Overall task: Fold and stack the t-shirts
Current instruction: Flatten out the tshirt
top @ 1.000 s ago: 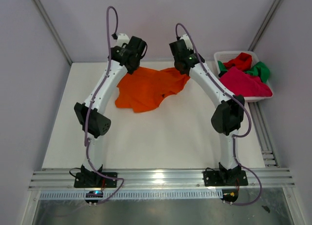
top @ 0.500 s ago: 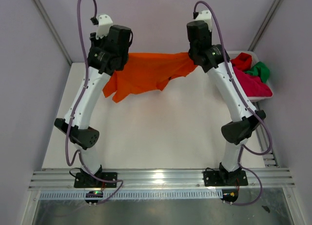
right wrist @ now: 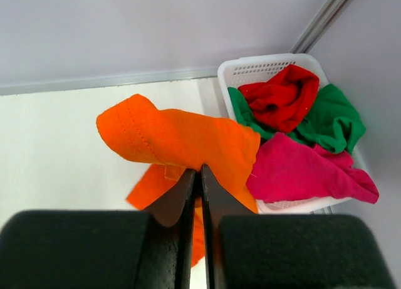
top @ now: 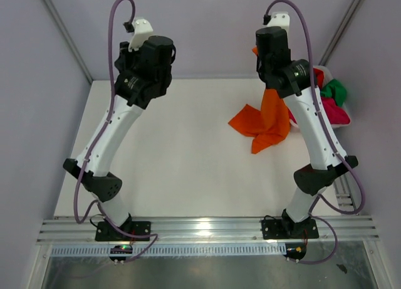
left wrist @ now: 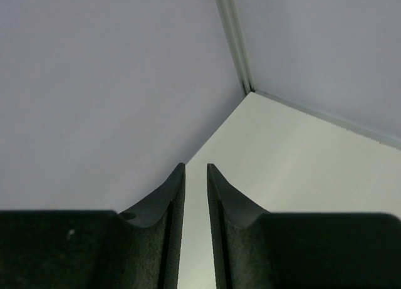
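The bright orange t-shirt (top: 264, 122) hangs bunched from my right gripper (right wrist: 200, 168), which is shut on a fold of it (right wrist: 182, 138), high over the table's right side. Its lower end trails down toward the white table (top: 188, 151). My left gripper (left wrist: 195, 167) is raised at the far left, its fingers a narrow gap apart with nothing between them, facing the back wall corner. The red t-shirt (right wrist: 282, 98), the green one (right wrist: 332, 123) and the magenta-pink one (right wrist: 307, 173) lie crumpled in the white basket (right wrist: 263, 64).
The basket stands at the table's far right edge, partly behind my right arm (top: 313, 120) in the top view. Grey walls close the table at the back and both sides. A metal rail (top: 207, 229) runs along the near edge.
My left gripper let go of the orange t-shirt and opened slightly. The shirt, stretched between both grippers before, swung right and now hangs from the right gripper alone. Both arms rose.
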`<state>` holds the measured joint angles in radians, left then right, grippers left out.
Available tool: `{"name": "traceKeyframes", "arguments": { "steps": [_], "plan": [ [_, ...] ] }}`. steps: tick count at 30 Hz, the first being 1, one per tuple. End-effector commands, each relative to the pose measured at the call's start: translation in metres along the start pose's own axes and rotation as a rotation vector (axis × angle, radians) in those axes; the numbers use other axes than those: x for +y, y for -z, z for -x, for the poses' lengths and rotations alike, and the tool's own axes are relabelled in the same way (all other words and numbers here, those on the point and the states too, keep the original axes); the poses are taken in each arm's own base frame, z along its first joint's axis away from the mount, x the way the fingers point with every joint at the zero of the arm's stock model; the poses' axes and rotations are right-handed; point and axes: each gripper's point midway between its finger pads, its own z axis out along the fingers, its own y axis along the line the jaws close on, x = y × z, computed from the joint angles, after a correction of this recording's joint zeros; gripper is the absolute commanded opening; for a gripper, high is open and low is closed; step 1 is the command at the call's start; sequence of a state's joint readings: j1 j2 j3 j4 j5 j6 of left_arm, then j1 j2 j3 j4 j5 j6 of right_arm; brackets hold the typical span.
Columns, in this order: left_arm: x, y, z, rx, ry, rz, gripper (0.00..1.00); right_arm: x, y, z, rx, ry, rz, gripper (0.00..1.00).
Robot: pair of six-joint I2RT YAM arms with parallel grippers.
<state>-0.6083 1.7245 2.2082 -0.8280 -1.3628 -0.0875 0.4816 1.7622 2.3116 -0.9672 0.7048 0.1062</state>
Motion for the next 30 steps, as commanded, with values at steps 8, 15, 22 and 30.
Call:
{"name": "traceKeyframes", "arguments": {
  "steps": [8,15,22,30],
  "plan": [
    [-0.096,0.002,-0.088,0.219,-0.055,-0.208,0.21,0.044,0.029,0.010,-0.035,0.001,0.232,0.09],
    [-0.143,0.006,-0.150,0.365,-0.174,-0.267,0.17,0.096,0.071,0.047,-0.163,0.037,0.433,0.09],
    [-0.149,-0.011,-0.199,0.498,-0.179,-0.150,0.23,0.098,0.133,0.094,-0.320,-0.105,0.678,0.10],
    [-0.073,-0.057,-0.238,0.644,-0.134,0.141,0.50,0.073,0.202,0.131,-0.455,-0.246,0.873,0.10]
  ]
}}
